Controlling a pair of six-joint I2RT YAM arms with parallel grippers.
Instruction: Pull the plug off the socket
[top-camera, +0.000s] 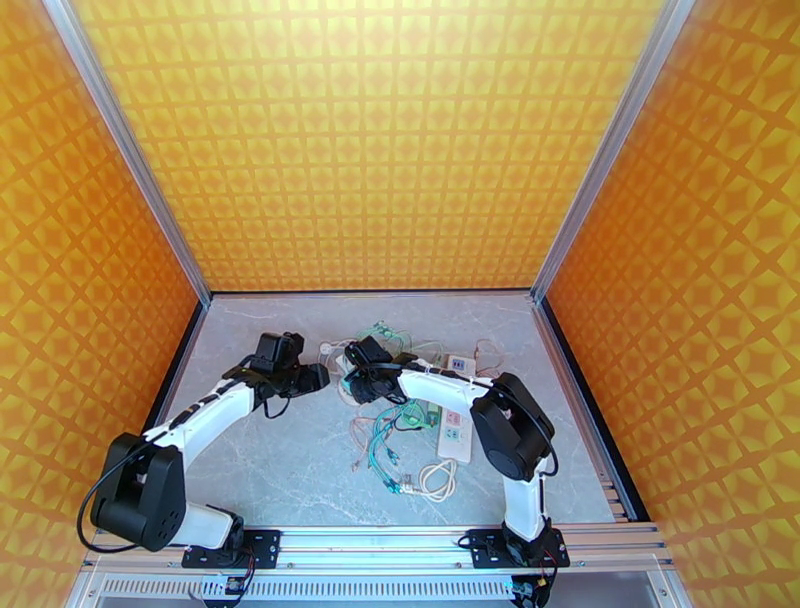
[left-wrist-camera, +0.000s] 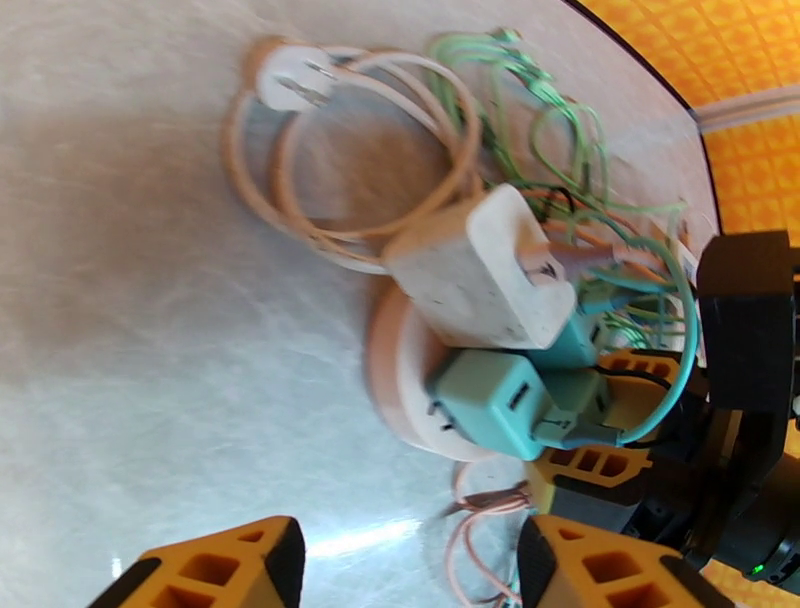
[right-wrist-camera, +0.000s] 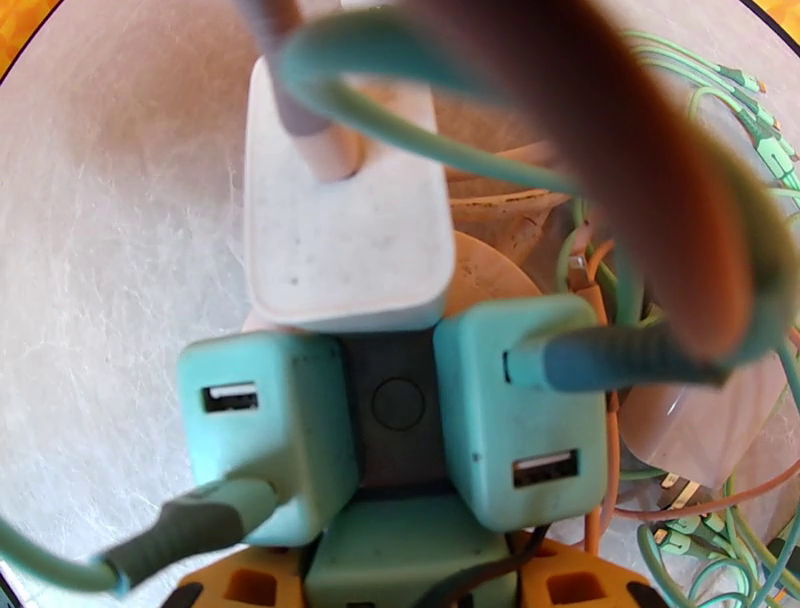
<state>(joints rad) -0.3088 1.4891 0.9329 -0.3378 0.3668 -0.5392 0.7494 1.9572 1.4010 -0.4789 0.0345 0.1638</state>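
Main risk: round socket (left-wrist-camera: 395, 375) isn't pinned. It lies loose on the worktop (left-wrist-camera: 150, 350), so a tug on one plug prob drags the whole hub along instead of freeing it.

Left gripper (left-wrist-camera: 410, 570) is wide open w/ nothing held and only worktop and some pink cords between its fingers. It sits just short of the hub, at the hub's 9 o'clock in the top view, so no bracing yet.

2nd risk: crowding. In the right wrist view, the white adapter (right-wrist-camera: 345, 230) is at 12 o'clock of the hub's centre button, w/ teal adapters at 9 (right-wrist-camera: 270, 430) and 3 (right-wrist-camera: 510, 420). Fingers could catch a neighbour.

3rd: a thick cord (right-wrist-camera: 640, 170) arcs close over the right wrist cam, and the green leads (left-wrist-camera: 560, 130) are tangled near the hub. A snag on pull-back is likely.

Task's thing: teal plug (right-wrist-camera: 400, 545), seated in the hub at 6 o'clock of the button. Right gripper (right-wrist-camera: 405, 585) is part-closed, one finger on each flank. Looks like contact, but can't tell if it bites. A shallow hold could slip.

Pose, top view: left arm comes from 7 o'clock, elbow bent, forearm aimed at 2. Right arm rises from 5 o'clock, elbow high, forearm running toward 9, wrist low at the hub. The grippers face each other across it.
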